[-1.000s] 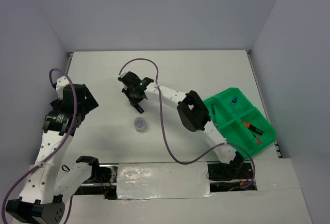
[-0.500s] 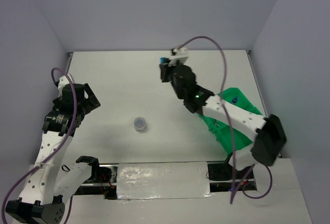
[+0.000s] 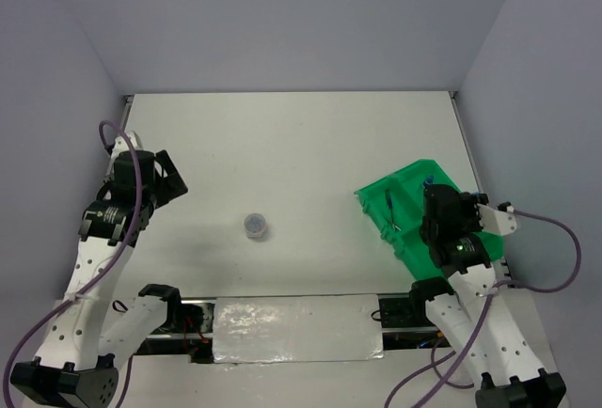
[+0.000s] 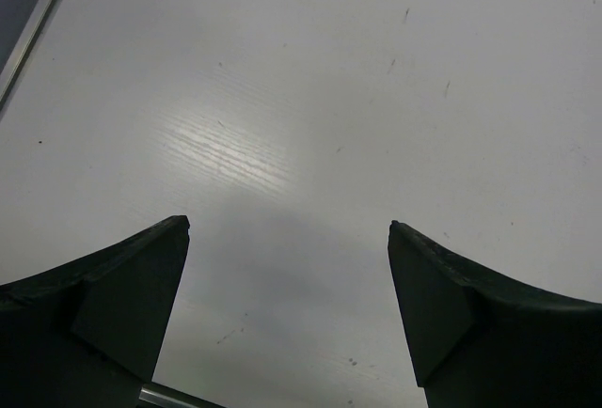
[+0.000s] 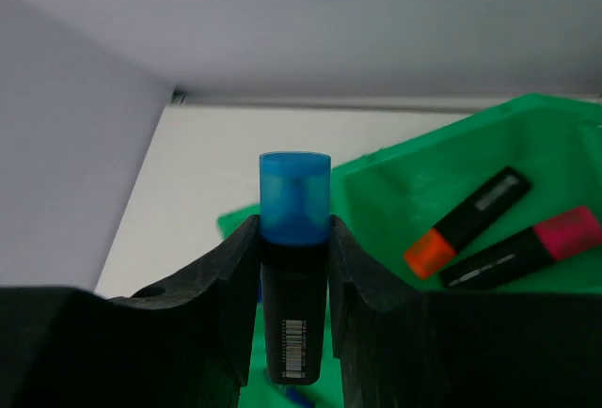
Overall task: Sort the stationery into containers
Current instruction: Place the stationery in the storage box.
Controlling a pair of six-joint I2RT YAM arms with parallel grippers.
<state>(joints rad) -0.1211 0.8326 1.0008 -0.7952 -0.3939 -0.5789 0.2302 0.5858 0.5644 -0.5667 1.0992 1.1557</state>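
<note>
My right gripper (image 5: 294, 231) is shut on a short black highlighter with a blue cap (image 5: 294, 267), held upright above the bright green divided tray (image 5: 395, 192). An orange-capped highlighter (image 5: 466, 220) and a pink-capped one (image 5: 527, 248) lie in one of its compartments. From the top view the right wrist (image 3: 440, 218) covers much of the tray (image 3: 376, 196). A thin blue pen (image 3: 388, 203) and the blue cap of a bottle (image 3: 428, 180) show in the tray. The round greyish tub (image 3: 255, 227) sits on the table. My left gripper (image 4: 287, 229) is open and empty.
The left gripper (image 3: 167, 182) hangs near the left wall, well left of the tub. Grey walls close the table on three sides. The tray lies by the right edge, near the right arm's base (image 3: 414, 309).
My right arm swung from the table's middle, past the far side, to over the green tray at the right, carrying the blue-capped highlighter. The left arm barely moved.
</note>
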